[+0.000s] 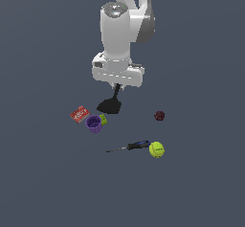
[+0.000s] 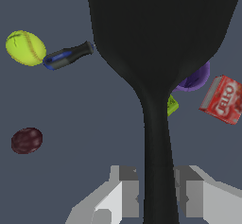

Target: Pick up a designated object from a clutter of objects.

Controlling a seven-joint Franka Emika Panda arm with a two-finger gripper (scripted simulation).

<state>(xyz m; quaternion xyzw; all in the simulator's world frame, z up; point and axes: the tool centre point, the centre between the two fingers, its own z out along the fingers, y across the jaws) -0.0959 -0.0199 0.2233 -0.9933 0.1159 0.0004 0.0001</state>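
Note:
The black spatula (image 1: pixel 110 106) hangs blade-down under the arm, its thin handle running up into my gripper (image 1: pixel 117 87). In the wrist view the spatula (image 2: pixel 156 53) fills the middle, and my gripper (image 2: pixel 156 197) is shut on its handle, a grey finger (image 2: pixel 127 192) pressed on each side. The blade appears lifted above the floor, over the purple cup (image 1: pixel 94 124). The rest of the clutter lies below: red box (image 1: pixel 79 114), green block (image 1: pixel 103 120), dark red round object (image 1: pixel 159 115), tennis ball (image 1: pixel 156 149) and blue-handled screwdriver (image 1: pixel 129 146).
In the wrist view the tennis ball (image 2: pixel 25 48) and screwdriver (image 2: pixel 68 56) lie together, the dark red object (image 2: pixel 27 140) alone, and the red box (image 2: pixel 223 99) at the right edge, and the purple cup (image 2: pixel 194 79) and green block (image 2: pixel 172 105) are partly behind the spatula. Plain grey floor all around.

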